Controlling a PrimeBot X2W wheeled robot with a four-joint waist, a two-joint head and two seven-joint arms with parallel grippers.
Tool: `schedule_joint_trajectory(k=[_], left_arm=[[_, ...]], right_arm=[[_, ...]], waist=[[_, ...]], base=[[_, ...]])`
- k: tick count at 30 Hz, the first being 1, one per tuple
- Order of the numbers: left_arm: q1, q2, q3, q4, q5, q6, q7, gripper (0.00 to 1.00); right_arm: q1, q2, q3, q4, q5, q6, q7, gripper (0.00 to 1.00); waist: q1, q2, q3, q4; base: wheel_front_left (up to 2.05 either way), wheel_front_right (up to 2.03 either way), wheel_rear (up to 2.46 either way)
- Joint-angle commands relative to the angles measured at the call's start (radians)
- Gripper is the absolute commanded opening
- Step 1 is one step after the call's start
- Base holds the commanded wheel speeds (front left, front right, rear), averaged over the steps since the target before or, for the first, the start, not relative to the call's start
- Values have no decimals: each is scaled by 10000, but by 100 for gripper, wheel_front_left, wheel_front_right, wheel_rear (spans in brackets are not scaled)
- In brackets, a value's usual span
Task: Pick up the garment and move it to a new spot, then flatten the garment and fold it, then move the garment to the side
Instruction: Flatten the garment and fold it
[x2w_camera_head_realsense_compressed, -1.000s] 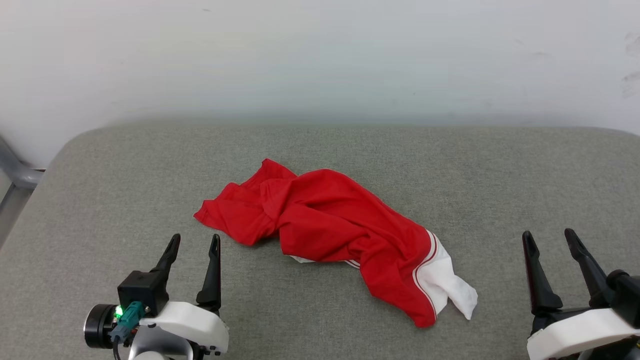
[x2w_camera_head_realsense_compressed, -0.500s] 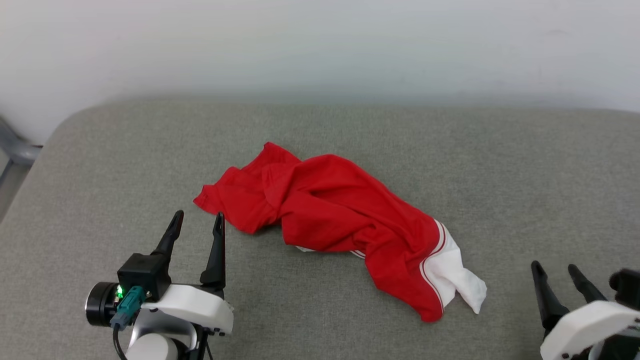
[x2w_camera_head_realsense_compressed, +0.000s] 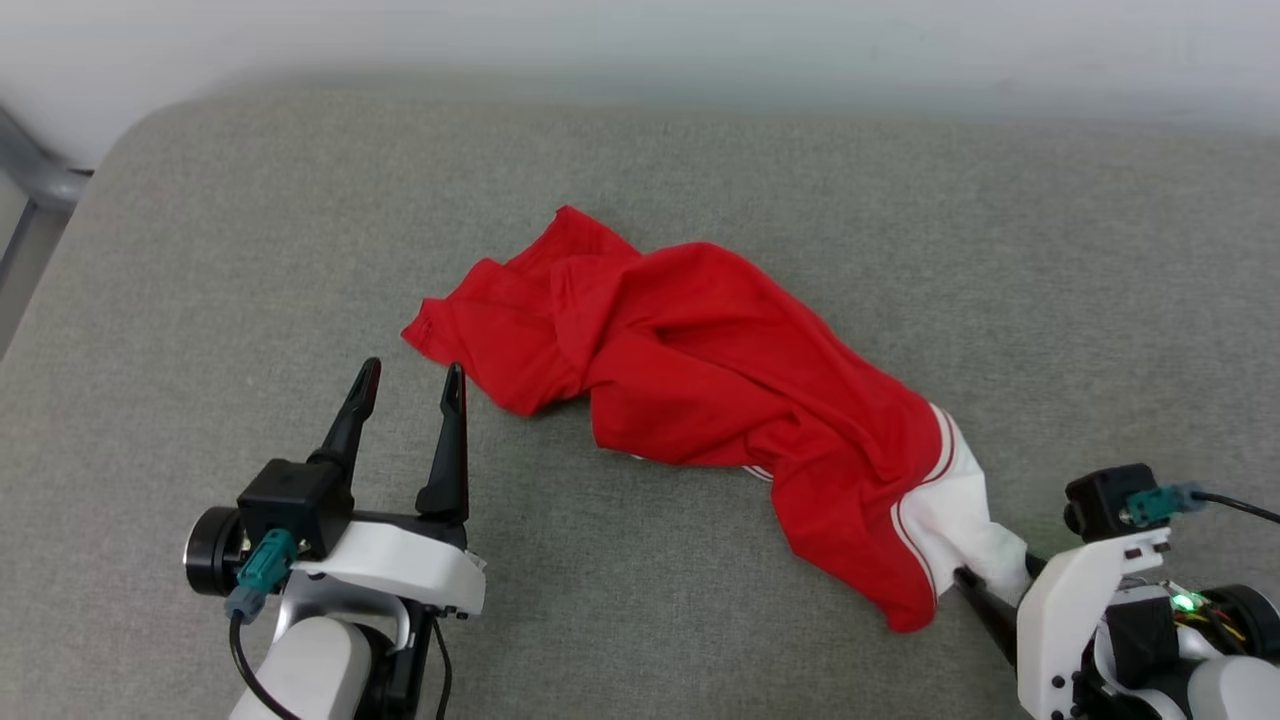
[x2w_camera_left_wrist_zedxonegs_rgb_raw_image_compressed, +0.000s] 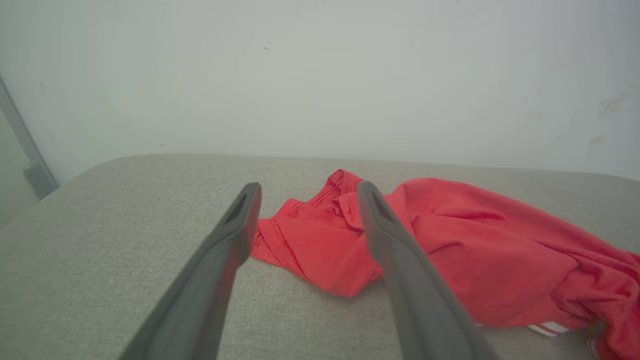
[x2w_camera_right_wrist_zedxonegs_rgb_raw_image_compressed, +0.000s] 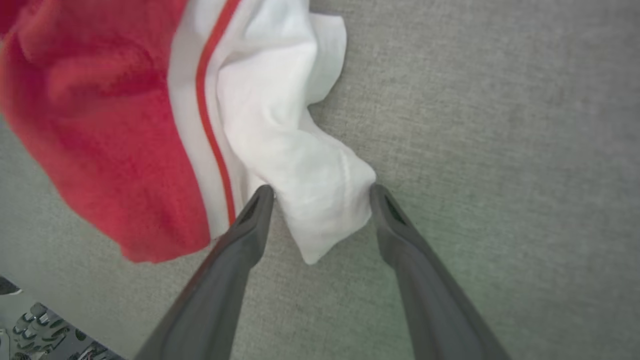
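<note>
Red, the garment (x2w_camera_head_realsense_compressed: 700, 380) was heaped on the counter (x2w_camera_head_realsense_compressed: 250, 200), its white sleeve (x2w_camera_right_wrist_zedxonegs_rgb_raw_image_compressed: 280, 125) straddled by the spread, empty right hand (x2w_camera_right_wrist_zedxonegs_rgb_raw_image_compressed: 321, 191), the left hand (x2w_camera_head_realsense_compressed: 412, 368) spread empty by the left hem (x2w_camera_head_realsense_compressed: 425, 335); a shallow pinch could be lost.

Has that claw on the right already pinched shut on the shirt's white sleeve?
No, the right gripper has its two fingers standing apart, one on each side of the white sleeve end.

One garment (x2w_camera_head_realsense_compressed: 700, 370), two grippers (x2w_camera_head_realsense_compressed: 413, 368) (x2w_camera_right_wrist_zedxonegs_rgb_raw_image_compressed: 321, 191), one grey surface (x2w_camera_head_realsense_compressed: 200, 250)
</note>
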Motion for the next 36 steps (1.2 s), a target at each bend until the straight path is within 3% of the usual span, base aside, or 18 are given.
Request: schedule_joint_trajectory(k=[1,6,7,9,10,16,23,31,36], left_arm=[[-145,-69,37,40,91,-18,-43,100],[-306,-177,107,132,144,-124,-76,100],[-334,-191,127,151,168,-157,-79,100],[-402,-247,159,187,191,-192,-87,100],[-424,-266,182,192,197,-204,-89,100],[-241,-345,353,212,349,-295,-86,100],[-6,-375,454,274,436,-388,-73,100],[67,-388,457,292,496,-414,-74,100],[-76,-310,450,293,521,-453,-74,100]], right_arm=[[-235,-199,150,192,-49,-7,93,100],[-377,-379,586,1336,254,-7,601,100],[-362,-412,697,1577,342,-7,748,81],[-346,-434,933,1983,524,-8,938,9],[-375,-444,1048,2123,643,-8,1054,0],[-1147,-858,1131,1729,747,-13,538,0],[-1281,-1124,-392,335,393,-10,364,0],[-161,-572,-3201,577,308,-10,558,0],[141,-88,-3892,1534,227,-8,188,0]], waist=[[-1,0,229,121],[-1,0,538,214],[-1,0,578,219],[-1,0,623,221],[-1,0,631,210],[-1,0,453,-17],[-1,0,1,-505],[-1,0,-74,-873],[-1,0,109,-943]], base=[[0,0,0],[0,0,0],[0,0,0],[0,0,0],[0,0,0],[0,0,0],[0,0,0],[0,0,0],[0,0,0]])
